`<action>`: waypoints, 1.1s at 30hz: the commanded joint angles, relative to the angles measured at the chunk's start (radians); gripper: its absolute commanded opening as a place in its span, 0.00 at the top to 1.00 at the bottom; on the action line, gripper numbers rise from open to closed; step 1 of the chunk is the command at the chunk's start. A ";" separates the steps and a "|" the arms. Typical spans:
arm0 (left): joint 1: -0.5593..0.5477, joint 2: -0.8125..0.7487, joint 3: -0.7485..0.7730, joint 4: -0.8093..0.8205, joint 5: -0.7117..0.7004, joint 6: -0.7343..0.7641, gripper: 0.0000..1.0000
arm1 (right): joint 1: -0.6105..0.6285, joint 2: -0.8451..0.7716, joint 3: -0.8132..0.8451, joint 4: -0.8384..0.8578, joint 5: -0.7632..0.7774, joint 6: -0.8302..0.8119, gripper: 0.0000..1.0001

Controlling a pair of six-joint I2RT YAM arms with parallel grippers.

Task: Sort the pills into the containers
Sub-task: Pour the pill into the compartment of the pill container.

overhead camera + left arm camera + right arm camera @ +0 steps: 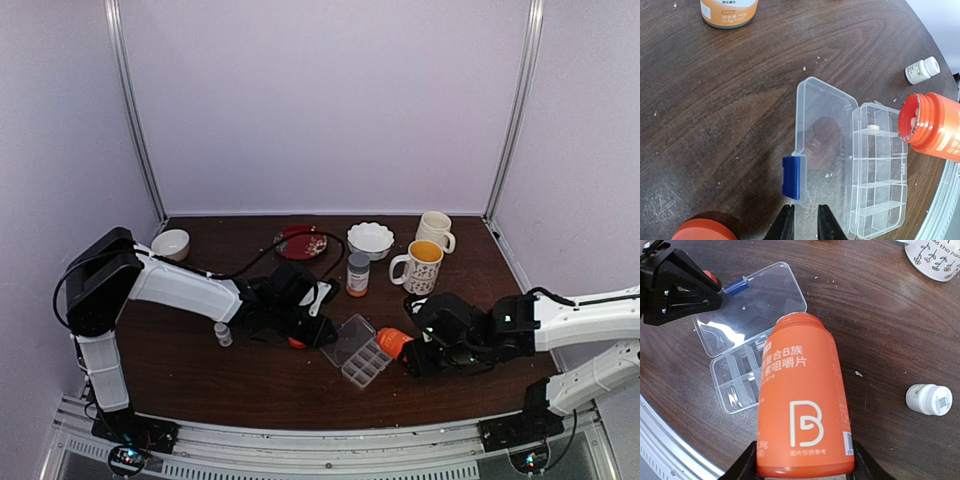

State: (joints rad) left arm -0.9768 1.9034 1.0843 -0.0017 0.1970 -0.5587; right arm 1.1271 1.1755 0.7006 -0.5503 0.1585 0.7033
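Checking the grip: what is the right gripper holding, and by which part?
The right gripper clamps the orange bottle at its base end.

One box (825, 150), with one tan pill (871, 129) showing in it; more cannot be made out.

Four bottles: an orange bottle (802, 405), an amber bottle (358, 273), a white bottle (222, 335) left of the box and another white bottle (929, 399) beside the orange bottle.

One loose cap (705, 229).

Two mugs: a plain mug (436, 229) and a patterned mug (420, 266).

Two bowls: a small bowl (170, 243) and a scalloped bowl (370, 238).

One red plate (298, 243).
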 commanded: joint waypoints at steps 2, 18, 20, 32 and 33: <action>0.006 -0.015 0.008 0.020 -0.008 -0.004 0.81 | 0.000 -0.005 0.029 -0.026 0.034 0.005 1.00; 0.006 -0.012 0.011 0.020 -0.006 -0.003 0.81 | -0.032 -0.068 -0.030 0.037 -0.010 -0.013 1.00; 0.007 -0.012 0.014 0.019 -0.006 -0.001 0.81 | -0.043 -0.021 0.008 -0.019 -0.004 -0.011 1.00; 0.006 -0.014 0.011 0.021 -0.006 -0.003 0.81 | -0.033 -0.007 -0.005 0.050 -0.056 -0.029 1.00; 0.007 -0.014 0.011 0.021 -0.006 -0.003 0.81 | -0.037 0.016 0.018 -0.003 -0.036 -0.025 1.00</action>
State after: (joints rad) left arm -0.9768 1.9034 1.0843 -0.0017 0.1970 -0.5587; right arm 1.0992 1.1801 0.6968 -0.5407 0.1299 0.6918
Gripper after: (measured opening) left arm 0.190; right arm 0.522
